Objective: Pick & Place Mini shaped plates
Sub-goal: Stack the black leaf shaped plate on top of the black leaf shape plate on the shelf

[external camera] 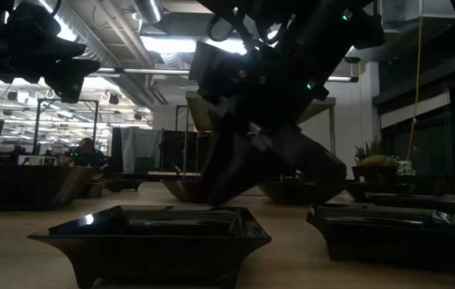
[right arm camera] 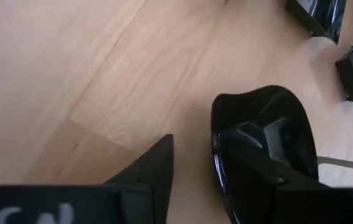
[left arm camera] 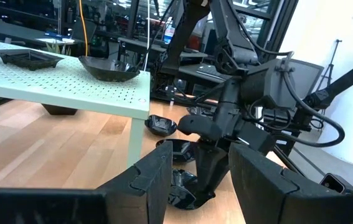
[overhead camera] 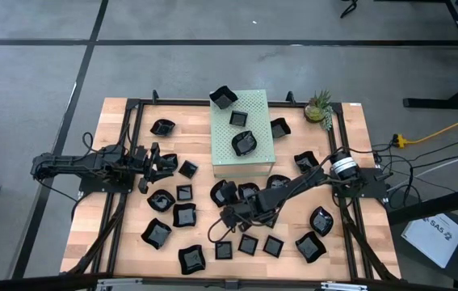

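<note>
Many small glossy black mini shaped plates lie scattered on the wooden table. My right gripper reaches down at a slant over a wavy-rimmed plate resting on its base near the table's middle front. The gripper is open and straddles the plate's rim, one finger inside the bowl and the other outside over bare wood. My left gripper waits open and level at the table's left, with nothing between its fingers. My right gripper comes from above, slanting down from the table's right. One finger stands inside the wavy plate and one outside its rim. Bare wood shows between the outer finger and the rim. Whether the inner finger touches the plate, I cannot tell.
A pale green perforated box stands at the far middle with three plates on top. A small plant sits at the far right. Plates lie close around the gripper. A square plate fills the low view's foreground.
</note>
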`<state>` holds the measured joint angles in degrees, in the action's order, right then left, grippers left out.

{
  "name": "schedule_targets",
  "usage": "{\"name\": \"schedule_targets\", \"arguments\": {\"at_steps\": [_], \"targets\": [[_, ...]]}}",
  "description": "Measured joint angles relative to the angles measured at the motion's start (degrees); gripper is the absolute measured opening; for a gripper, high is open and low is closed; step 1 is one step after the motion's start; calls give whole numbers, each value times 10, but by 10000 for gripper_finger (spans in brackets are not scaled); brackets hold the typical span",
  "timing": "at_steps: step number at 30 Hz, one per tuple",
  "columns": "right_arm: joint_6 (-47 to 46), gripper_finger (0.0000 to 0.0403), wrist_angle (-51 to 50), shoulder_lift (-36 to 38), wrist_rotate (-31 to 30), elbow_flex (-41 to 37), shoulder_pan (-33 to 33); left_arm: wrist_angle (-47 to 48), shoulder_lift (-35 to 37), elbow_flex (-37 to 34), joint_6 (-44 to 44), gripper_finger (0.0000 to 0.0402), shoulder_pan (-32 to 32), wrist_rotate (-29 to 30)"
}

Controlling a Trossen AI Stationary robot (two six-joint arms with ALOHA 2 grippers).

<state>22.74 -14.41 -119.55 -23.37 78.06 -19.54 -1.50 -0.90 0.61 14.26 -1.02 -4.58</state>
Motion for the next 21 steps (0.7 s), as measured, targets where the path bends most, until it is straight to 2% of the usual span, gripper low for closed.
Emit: {"name": "schedule_targets", "arguments": {"at_steps": [8, 15, 21], "targets": [[0, 14, 4, 0, -1, 0, 0, 0, 0, 0, 0, 152, 0, 0], [0, 10, -3, 8, 0, 9, -6, 0, 0, 0, 0, 152, 0, 0], [0, 7, -12, 30, 19, 52, -21, 0, 0, 0, 0, 152, 0, 0]]}}
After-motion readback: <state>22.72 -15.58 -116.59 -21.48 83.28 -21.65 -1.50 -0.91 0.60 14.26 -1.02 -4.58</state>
